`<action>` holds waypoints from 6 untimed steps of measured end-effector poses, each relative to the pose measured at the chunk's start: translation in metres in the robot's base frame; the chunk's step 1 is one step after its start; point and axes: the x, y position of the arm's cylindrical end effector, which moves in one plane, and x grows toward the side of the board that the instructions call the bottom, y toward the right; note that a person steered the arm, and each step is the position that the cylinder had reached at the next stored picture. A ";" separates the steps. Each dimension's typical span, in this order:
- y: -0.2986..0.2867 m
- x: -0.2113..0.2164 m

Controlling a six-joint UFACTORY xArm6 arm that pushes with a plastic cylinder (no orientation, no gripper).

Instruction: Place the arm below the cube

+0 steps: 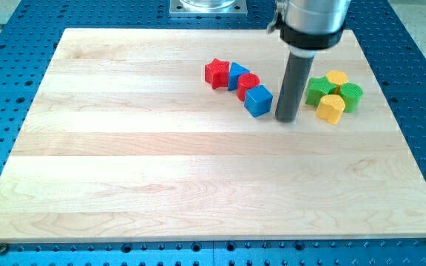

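Note:
The blue cube (258,100) lies on the wooden board (161,170) right of centre, near the view's top. My tip (286,118) stands just to the cube's right and slightly lower, a small gap away from it. A red cylinder (247,84) touches the cube at its upper left. A second blue block (237,74) and a red star (216,73) continue that row towards the upper left.
To the right of my tip sits a tight cluster: a green star (317,90), a yellow block (336,77), a green cylinder (350,95) and a yellow heart-like block (330,108). A blue perforated table (6,89) surrounds the board.

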 end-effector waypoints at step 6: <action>-0.026 0.004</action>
